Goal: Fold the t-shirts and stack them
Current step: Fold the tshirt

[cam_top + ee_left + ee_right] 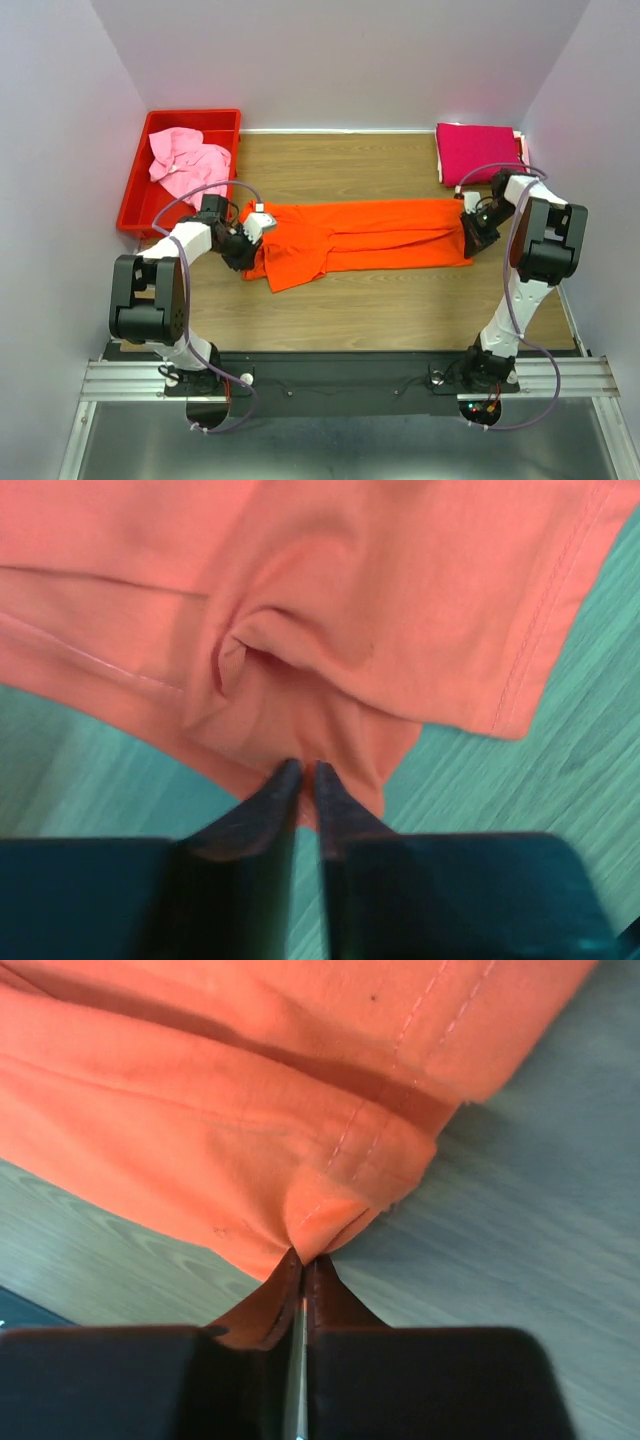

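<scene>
The bright orange t-shirt (355, 234) lies stretched left to right across the middle of the wooden table, folded lengthwise. My left gripper (243, 240) is closing on its left end; the left wrist view shows the fingers at a fold of orange cloth (300, 680). My right gripper (469, 232) is shut on its right end; the right wrist view shows the cloth's corner (330, 1210) pinched between the fingertips. The magenta t-shirt (478, 150) lies folded at the back right. The light pink t-shirt (185, 160) lies crumpled in the red bin.
The red plastic bin (225, 125) stands at the back left, close behind my left arm. White walls close the table on three sides. Bare wood (380, 300) lies between the orange shirt and the arm bases.
</scene>
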`<action>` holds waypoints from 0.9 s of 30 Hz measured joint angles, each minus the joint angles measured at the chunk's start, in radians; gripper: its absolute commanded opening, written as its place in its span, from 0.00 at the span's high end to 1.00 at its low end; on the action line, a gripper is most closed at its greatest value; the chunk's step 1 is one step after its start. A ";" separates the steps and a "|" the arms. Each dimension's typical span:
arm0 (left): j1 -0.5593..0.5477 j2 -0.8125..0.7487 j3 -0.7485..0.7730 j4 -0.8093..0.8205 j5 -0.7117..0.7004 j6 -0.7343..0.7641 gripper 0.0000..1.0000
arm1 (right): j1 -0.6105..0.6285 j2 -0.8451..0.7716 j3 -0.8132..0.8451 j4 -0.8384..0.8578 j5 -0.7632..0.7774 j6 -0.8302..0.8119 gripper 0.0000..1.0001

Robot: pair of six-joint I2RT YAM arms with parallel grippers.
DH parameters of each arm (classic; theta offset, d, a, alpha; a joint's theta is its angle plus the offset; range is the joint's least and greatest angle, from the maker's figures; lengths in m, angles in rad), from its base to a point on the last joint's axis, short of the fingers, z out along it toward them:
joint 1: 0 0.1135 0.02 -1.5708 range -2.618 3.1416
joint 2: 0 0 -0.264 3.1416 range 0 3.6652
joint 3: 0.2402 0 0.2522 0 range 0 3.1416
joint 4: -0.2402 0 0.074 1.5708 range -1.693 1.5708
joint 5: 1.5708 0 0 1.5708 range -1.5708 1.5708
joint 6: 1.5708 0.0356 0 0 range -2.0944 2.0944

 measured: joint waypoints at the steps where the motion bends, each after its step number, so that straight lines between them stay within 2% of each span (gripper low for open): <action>1: 0.000 0.003 -0.007 -0.002 -0.001 0.004 0.93 | -0.003 0.000 -0.003 0.000 0.001 0.000 0.99; 3: 0.000 0.005 -0.025 -0.010 0.000 0.006 1.00 | -0.010 -0.003 -0.011 0.000 0.009 -0.003 0.99; 6: 0.000 -0.008 -0.046 -0.021 0.007 0.016 1.00 | -0.031 -0.021 -0.035 0.001 0.031 -0.015 0.99; 7: 0.000 -0.022 -0.056 -0.034 0.009 0.022 0.96 | -0.038 -0.029 -0.047 0.000 0.043 -0.024 0.99; 8: 0.000 -0.035 -0.062 -0.042 0.009 0.024 0.86 | -0.045 -0.037 -0.057 0.000 0.051 -0.028 0.99; 9: 0.000 -0.058 -0.071 -0.056 0.008 0.026 0.69 | -0.050 -0.045 -0.064 0.000 0.061 -0.036 0.88; 10: 0.000 -0.074 -0.077 -0.067 0.008 0.027 0.65 | -0.057 -0.055 -0.075 0.000 0.076 -0.048 0.79; 11: 0.000 -0.106 -0.083 -0.084 0.005 0.025 0.63 | -0.060 -0.060 -0.079 -0.001 0.082 -0.051 0.60; 12: 0.000 -0.129 -0.083 -0.095 0.007 0.031 0.60 | -0.063 -0.066 -0.080 -0.002 0.094 -0.061 0.55; 15: -0.004 -0.229 -0.072 -0.139 0.012 0.055 0.58 | -0.065 -0.081 -0.079 0.000 0.102 -0.076 0.48; 18: -0.030 -0.307 -0.044 -0.180 0.022 0.095 0.57 | -0.065 -0.103 -0.064 -0.014 0.089 -0.082 0.47; 21: -0.139 -0.373 -0.033 -0.197 0.023 0.121 0.56 | -0.065 -0.135 -0.045 -0.027 0.072 -0.081 0.47; 22: -0.211 -0.383 -0.034 -0.196 0.007 0.121 0.55 | -0.065 -0.148 -0.041 -0.031 0.066 -0.080 0.47; 27: -0.455 -0.337 -0.066 -0.147 -0.041 0.099 0.55 | -0.065 -0.205 -0.011 -0.060 0.030 -0.060 0.47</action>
